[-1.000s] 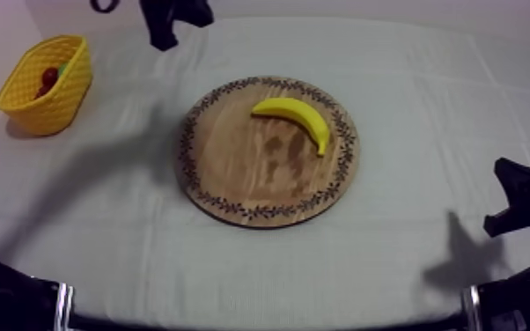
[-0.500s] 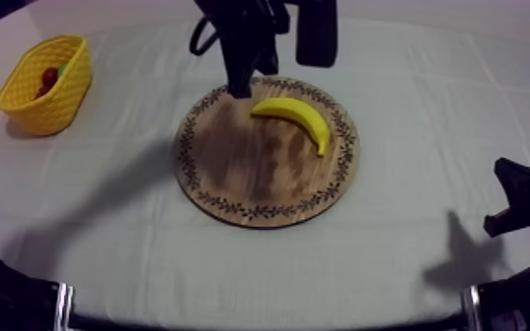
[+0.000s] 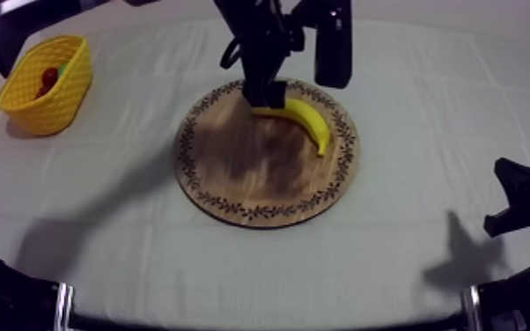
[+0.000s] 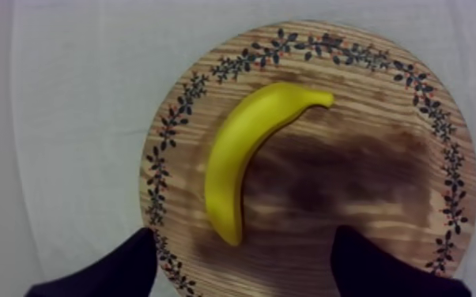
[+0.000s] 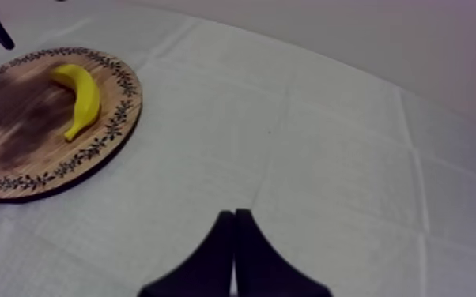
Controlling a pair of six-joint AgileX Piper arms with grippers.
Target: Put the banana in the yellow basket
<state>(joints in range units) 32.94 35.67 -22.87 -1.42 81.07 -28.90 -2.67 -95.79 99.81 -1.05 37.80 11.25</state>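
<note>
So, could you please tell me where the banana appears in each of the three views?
Top view: banana on the wooden board's far right part, left gripper at its end.
Left wrist view: on the board, just ahead of the open fingers.
Right wrist view: on the board, far ahead of the shut right gripper.
Shared landmark: the board's patterned rim.

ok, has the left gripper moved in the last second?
Yes. Top view: the left gripper came from beyond the wooden board in over its far rim, now open above the banana.
</note>
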